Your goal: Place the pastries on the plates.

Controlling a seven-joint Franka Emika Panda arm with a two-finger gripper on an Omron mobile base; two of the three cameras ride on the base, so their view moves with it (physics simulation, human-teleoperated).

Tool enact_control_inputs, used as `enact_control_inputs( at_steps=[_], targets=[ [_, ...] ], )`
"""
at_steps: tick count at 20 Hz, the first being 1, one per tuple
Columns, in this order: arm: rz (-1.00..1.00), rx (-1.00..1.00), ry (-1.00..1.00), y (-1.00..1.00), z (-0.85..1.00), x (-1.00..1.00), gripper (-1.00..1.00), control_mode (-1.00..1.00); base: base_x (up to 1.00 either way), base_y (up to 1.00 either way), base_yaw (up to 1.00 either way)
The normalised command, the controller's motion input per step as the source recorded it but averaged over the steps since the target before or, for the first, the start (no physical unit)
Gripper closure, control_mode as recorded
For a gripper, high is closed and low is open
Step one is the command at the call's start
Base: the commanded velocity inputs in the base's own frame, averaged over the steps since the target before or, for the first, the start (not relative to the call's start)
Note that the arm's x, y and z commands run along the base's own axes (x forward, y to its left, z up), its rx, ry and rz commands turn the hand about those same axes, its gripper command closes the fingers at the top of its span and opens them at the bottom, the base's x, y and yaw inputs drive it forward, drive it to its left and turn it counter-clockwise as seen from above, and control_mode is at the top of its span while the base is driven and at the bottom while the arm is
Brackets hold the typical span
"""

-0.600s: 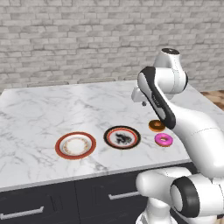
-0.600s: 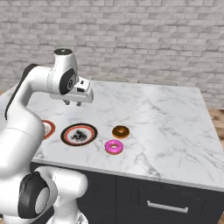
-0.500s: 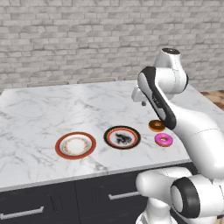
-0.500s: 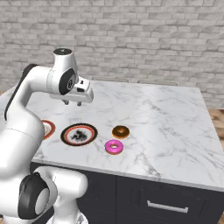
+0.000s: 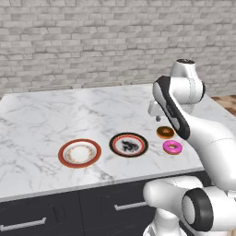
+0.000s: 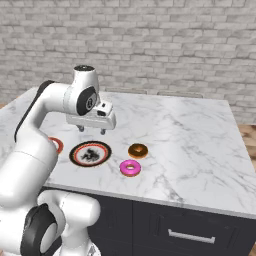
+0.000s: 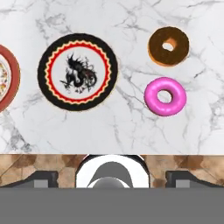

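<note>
Above the marble counter [image 6: 190, 135], the gripper [image 6: 92, 129] hangs clear of everything, its 2 fingers pointing down with a wide gap between them and nothing held. Seen from the right base camera, it sits over the counter just behind the black plate [image 6: 90, 153]. Both doughnuts lie on bare marble to that plate's right (neither touches a plate): the chocolate doughnut [image 7: 169, 46] farther from the counter's front edge, the pink doughnut [image 7: 165, 96] just beside it and nearer that edge. Left of the black plate, a little apart, rests the red plate [image 5: 79, 153]. Both plates carry nothing. A grey brick wall [image 5: 92, 41] rises behind the counter.
</note>
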Motion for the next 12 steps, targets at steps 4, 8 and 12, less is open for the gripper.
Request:
enact_control_inputs(
  at_steps=[4, 8, 12],
  targets=[
    [-0.05, 0.0, 0.15, -0.28, -0.15, 0.44, -1.0, -1.0, 0.0, 0.0, 0.0],
    [-0.03, 0.0, 0.24, -0.58, -0.33, 0.39, -1.0, -1.0, 0.0, 0.0, 0.0],
    [-0.01, 0.0, 0.2, -0.43, -0.35, 0.4, -1.0, -1.0, 0.0, 0.0, 0.0]
  ],
)
